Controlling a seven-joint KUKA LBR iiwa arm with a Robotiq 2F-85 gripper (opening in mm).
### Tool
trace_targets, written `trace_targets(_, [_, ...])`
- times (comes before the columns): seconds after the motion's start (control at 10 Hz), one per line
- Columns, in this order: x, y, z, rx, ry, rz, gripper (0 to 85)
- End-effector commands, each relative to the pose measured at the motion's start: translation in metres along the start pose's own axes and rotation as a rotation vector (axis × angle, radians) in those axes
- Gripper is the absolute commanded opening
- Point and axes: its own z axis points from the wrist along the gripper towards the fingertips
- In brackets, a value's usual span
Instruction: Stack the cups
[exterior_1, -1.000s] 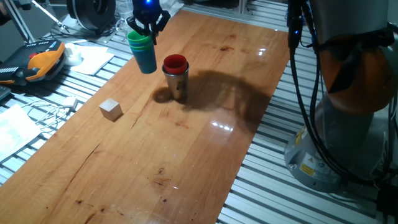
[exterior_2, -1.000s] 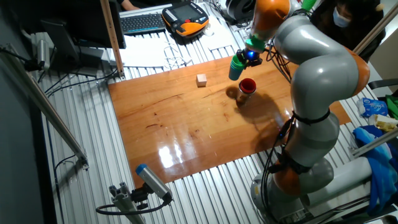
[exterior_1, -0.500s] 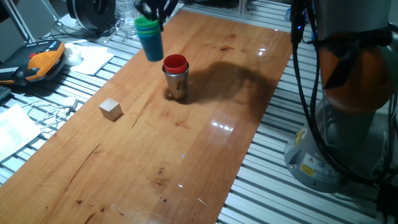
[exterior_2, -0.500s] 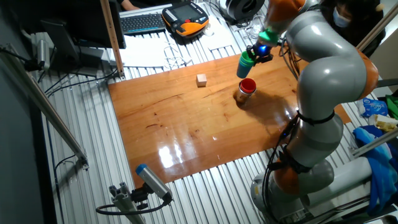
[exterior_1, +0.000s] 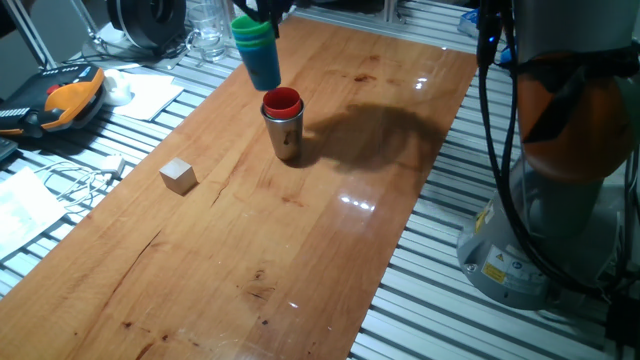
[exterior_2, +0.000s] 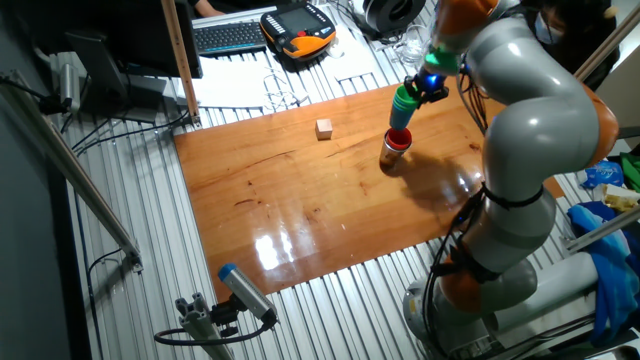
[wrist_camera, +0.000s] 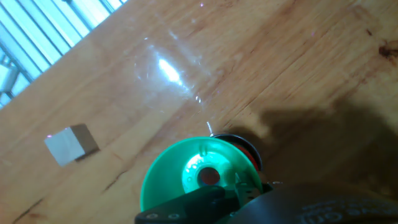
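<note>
A green cup nested in a blue cup (exterior_1: 260, 52) hangs in the air, tilted, with my gripper (exterior_1: 264, 12) shut on its rim. It hovers just above and behind the steel cup (exterior_1: 285, 132), which stands on the table with a red cup (exterior_1: 282, 100) inside it. The other fixed view shows the held stack (exterior_2: 401, 108) right over the steel cup (exterior_2: 391, 154), under my gripper (exterior_2: 420, 88). In the hand view I look into the green cup (wrist_camera: 198, 176); the red rim (wrist_camera: 250, 152) peeks out behind it.
A small wooden cube (exterior_1: 178, 176) sits on the wooden table (exterior_1: 300, 250) to the left of the steel cup, also seen as the cube (wrist_camera: 71, 144). An orange pendant (exterior_1: 70, 98), papers and cables lie off the table's left edge. The arm's base (exterior_1: 560, 200) stands at the right.
My gripper has carried the green and blue cups up and to the right, from beside the steel cup to just above it. The steel cup and cube have not moved.
</note>
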Motion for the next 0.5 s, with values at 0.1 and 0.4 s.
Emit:
trace_targets(0.1, [0.002,-0.0026,0.0083,0.008,-0.015,-0.017,0.0])
trace_targets(0.4, [0.0078,-0.0088,0.0092,0.012,-0.009,-0.026,0.0])
